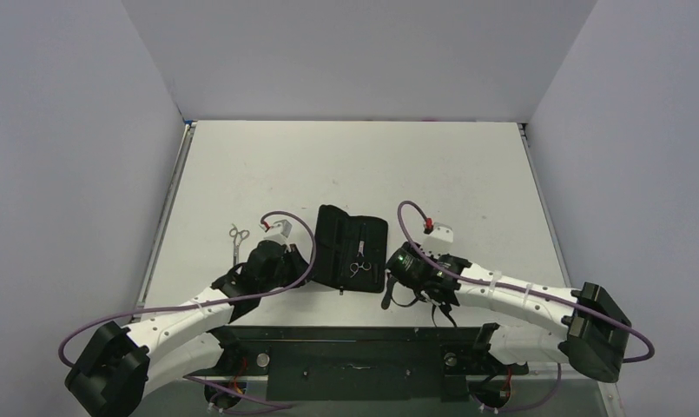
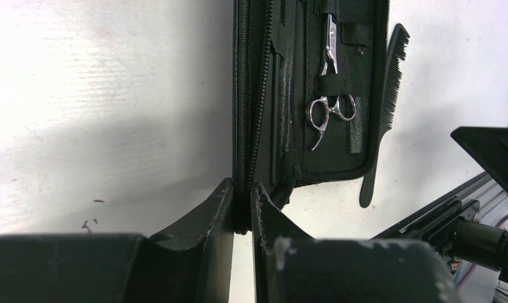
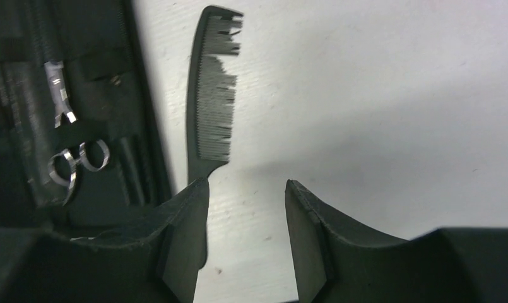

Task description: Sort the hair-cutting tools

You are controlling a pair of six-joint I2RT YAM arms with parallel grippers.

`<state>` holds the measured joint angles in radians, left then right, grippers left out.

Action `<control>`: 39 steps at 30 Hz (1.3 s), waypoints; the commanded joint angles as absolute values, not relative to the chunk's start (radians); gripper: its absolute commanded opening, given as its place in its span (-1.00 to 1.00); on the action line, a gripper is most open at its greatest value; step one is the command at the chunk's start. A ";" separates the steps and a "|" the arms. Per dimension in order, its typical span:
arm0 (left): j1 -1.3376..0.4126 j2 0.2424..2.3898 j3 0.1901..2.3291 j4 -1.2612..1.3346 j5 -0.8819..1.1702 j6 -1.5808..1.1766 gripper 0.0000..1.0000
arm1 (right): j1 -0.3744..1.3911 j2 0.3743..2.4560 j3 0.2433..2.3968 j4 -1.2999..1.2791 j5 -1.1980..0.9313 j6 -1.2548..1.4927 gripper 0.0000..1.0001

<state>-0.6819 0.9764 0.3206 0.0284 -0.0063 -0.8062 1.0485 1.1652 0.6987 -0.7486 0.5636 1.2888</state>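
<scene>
The black zip case point(image 1: 341, 233) lies open in the middle of the table. A pair of silver scissors point(image 2: 330, 113) is tucked under its straps, also visible in the right wrist view as scissors point(image 3: 71, 164). A second pair of scissors point(image 1: 236, 236) lies loose on the table to the left. My left gripper point(image 2: 242, 202) is shut on the case's zipped edge point(image 2: 251, 126). The black comb point(image 3: 210, 107) lies flat on the table just right of the case, its handle running behind one fingertip point(image 3: 191, 208). My right gripper point(image 3: 246, 189) stands open over bare table, holding nothing.
A black metal rail point(image 1: 354, 356) runs along the near edge between the arm bases. Grey walls close in the table on the left, right and back. The loose scissors lie close to the left arm's wrist point(image 1: 263, 261).
</scene>
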 commanded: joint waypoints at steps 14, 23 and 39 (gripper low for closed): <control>-0.686 0.807 0.313 -0.097 -0.140 -0.822 -1.00 | 0.951 1.441 0.837 -0.590 0.474 1.035 -0.11; -0.686 0.813 0.297 -0.073 -0.130 -0.828 -1.00 | 1.002 1.535 0.836 -0.570 0.426 1.050 -0.17; -0.686 0.786 0.293 -0.089 -0.124 -0.833 -1.00 | 1.007 1.546 0.721 -0.526 0.396 1.061 -0.73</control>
<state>-0.6857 0.8074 0.2951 -0.1043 -0.1200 -0.8318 1.0027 1.5570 0.7994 -0.5282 0.4213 1.0492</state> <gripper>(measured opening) 0.098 0.167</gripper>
